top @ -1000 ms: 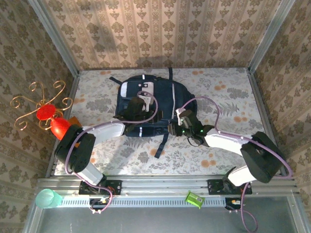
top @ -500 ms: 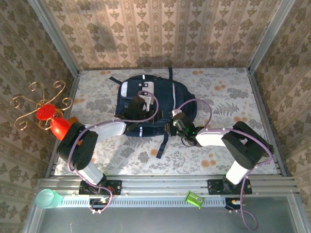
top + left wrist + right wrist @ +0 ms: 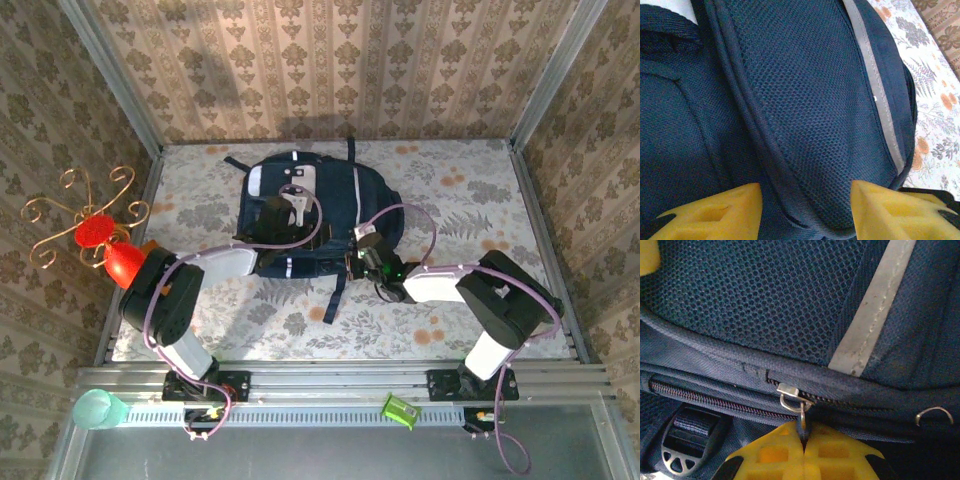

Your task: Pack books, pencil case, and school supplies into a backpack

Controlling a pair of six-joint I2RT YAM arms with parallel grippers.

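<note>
Navy backpack (image 3: 340, 205) lies flat on far half of tabletop (image 3: 470, 200). Zip pull (image 3: 801, 412) on its near right edge hangs from slider under mesh panel, beside grey stripe (image 3: 872, 305). Your right claw (image 3: 804, 447) sits at that edge, pads pressed together, pinching zip pull between them. Your left claw (image 3: 805, 215) is over backpack's left side, pads spread, rounded mesh bulge between them; cannot tell if they squeeze it. Loose strap (image 3: 335, 295) trails toward arm bases.
</note>
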